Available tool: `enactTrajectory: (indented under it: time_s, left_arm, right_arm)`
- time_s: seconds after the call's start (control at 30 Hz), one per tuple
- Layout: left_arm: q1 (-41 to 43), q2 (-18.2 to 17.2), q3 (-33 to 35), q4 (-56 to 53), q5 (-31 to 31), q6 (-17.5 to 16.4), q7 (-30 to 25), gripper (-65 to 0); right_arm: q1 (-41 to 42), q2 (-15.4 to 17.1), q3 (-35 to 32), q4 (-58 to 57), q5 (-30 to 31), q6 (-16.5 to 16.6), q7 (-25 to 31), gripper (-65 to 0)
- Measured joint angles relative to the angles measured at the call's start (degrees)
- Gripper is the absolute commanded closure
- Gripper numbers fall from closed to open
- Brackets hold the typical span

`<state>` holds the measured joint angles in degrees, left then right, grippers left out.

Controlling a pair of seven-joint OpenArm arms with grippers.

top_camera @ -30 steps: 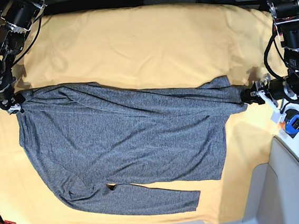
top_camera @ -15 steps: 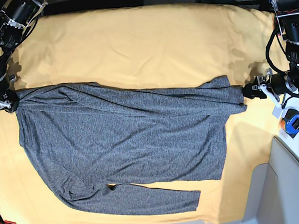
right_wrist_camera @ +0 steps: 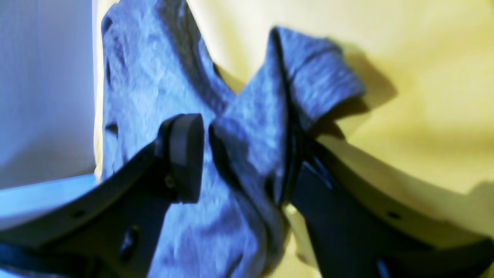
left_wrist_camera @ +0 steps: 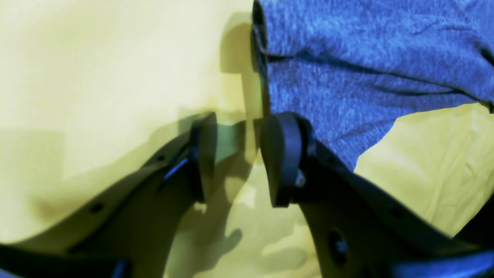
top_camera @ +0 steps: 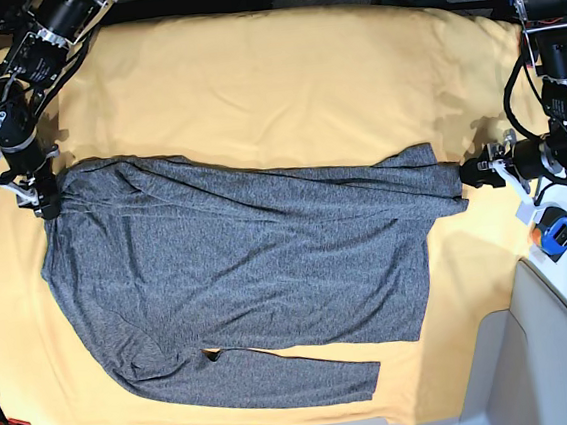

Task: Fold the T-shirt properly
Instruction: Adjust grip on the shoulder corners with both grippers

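The T-shirt is spread flat on the yellow-orange cloth, so it can be folded. It fills the middle of the cloth from side to side. 1 long sleeve is laid along the near edge.

At the left of the base view, a bunched corner of the T-shirt is between the open fingers of the right gripper. In the right wrist view a thick fold of grey knit is seen between the 2 fingers. The fold is not pinched yet, so that corner can't yet be pulled or lifted.

At the right of the base view, the left gripper is set at the far tip of the T-shirt. In the left wrist view its 2 fingers are held apart, and only yellow cloth is seen between them. The grey edge lies just beside 1 finger, so nothing is held there.

Counted: 1 T-shirt, 1 cloth, 2 grippers, and 1 small blue and orange thing by the right edge.
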<state>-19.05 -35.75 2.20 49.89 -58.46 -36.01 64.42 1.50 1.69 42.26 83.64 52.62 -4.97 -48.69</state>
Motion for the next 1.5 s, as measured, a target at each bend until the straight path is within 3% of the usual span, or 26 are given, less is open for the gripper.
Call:
enactTrajectory:
  time_s: [0.27, 0.47, 0.7, 0.97, 1.2, 1.5]
  left_arm:
    - [-0.02, 0.0, 0.0, 0.04, -0.2, -0.02, 0.92, -21.9]
    - [-0.02, 0.0, 0.0, 0.11, -0.2, -0.02, 1.29, -22.1]
    - [-0.2, 0.07, 0.0, 0.09, -0.66, -0.02, 3.28, -24.2]
    - [-0.63, 2.62, -0.52, 0.31, -1.42, -0.46, 5.88, -24.2]
    - [0.0, 2.01, -0.2, 0.11, -9.79, -0.42, 9.66, -24.1]
    - [2.56, -3.37, -0.2, 0.09, -20.92, -0.39, 11.43, -24.0]
  right_arm:
    - [-1.55, -1.88, -0.07, 1.75, 0.52, 0.04, -0.07, -28.5]
    - [2.01, -1.53, 0.15, -1.53, 0.46, -0.02, -0.2, -28.5]
    - [3.61, -1.4, 0.09, -1.68, -4.26, 0.0, -1.09, -28.5]
    - [3.26, -1.44, -0.02, -1.64, -4.2, 0.13, -0.7, -28.5]
    - [2.58, -1.44, -0.07, -1.53, -3.67, 0.5, -0.59, -28.5]
    - [2.16, -1.44, -0.07, -1.36, -3.21, 0.52, -0.61, -28.4]
